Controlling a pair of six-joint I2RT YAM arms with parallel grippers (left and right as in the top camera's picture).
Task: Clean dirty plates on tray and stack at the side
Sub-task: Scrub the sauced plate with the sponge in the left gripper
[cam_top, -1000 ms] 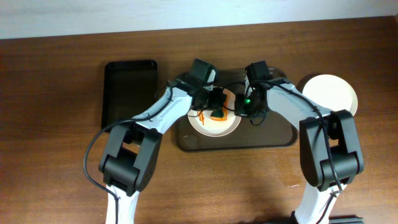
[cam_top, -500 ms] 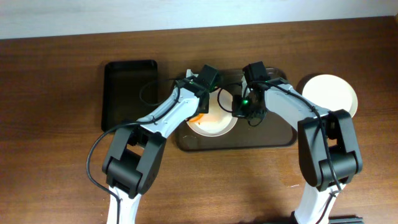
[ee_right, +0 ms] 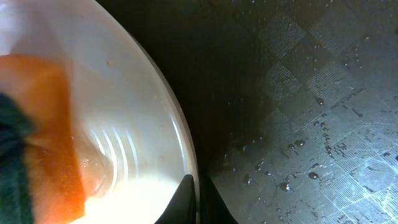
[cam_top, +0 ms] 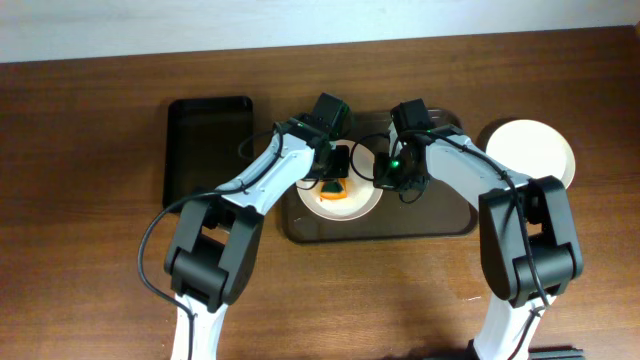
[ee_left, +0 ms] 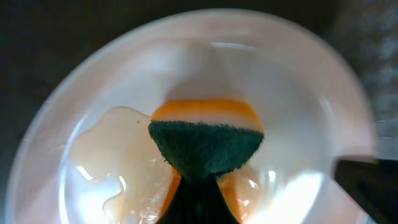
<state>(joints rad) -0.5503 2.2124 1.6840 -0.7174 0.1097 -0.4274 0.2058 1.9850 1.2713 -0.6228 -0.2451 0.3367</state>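
Two grippers share the plate (cam_top: 364,202): our left gripper (ee_left: 201,182) clamps the sponge (ee_left: 205,144) over its centre. Our right gripper (ee_right: 198,191) pinches its right rim

The surface (cam_top: 90,280) was a dark brown wooden tabletop, its fine grain running from left to right, and it filled nearly the whole overhead view. Along its far edge ran a pale strip (cam_top: 300,25), off-white and plain; whether this was wall or floor could not be told. The light was even and soft across the wood, with only faint, short shadows and no hard glare on the bare boards.
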